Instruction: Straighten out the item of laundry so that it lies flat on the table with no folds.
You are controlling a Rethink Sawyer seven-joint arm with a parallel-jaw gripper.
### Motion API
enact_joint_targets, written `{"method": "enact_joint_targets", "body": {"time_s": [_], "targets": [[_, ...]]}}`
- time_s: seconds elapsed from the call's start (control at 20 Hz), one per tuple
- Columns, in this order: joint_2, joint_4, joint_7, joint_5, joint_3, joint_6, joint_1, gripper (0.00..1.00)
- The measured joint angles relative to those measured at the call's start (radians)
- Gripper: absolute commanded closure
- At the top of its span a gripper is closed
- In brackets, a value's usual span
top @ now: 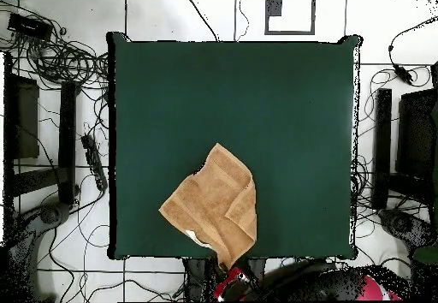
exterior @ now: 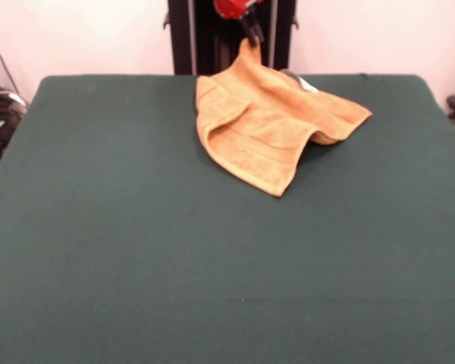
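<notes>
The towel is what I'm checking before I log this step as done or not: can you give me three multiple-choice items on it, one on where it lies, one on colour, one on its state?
1. Where on the table does the towel lie in the front view?
A. By the far edge, near the robot's pedestal
B. At the near edge
C. Hanging off the left side

2. What colour is the towel?
A. White
B. Orange-tan
C. Blue

3. What state is the towel in?
A. Spread flat with no folds
B. Rolled into a tight tube
C. Crumpled, with one corner raised at the end effector

Answers: 1 A, since it sits by the table's far edge, below the pedestal. 2 B, its cloth is orange-tan against the green table. 3 C, a flap is doubled over and a peak rises to the end effector.
</notes>
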Motion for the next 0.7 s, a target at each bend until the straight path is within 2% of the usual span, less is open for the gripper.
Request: {"method": "enact_joint_targets", "body": {"time_s": [0.3, 0.35, 0.7], "targets": [[0.130, -0.071, 0.000, 0.083, -0.094, -0.216, 0.009, 1.00], [0.173, -0.106, 0.000, 0.110, -0.128, -0.314, 0.009, 1.00], [0.281, -0.187, 0.000, 0.164, -0.223, -0.535, 0.009, 1.00]]}}
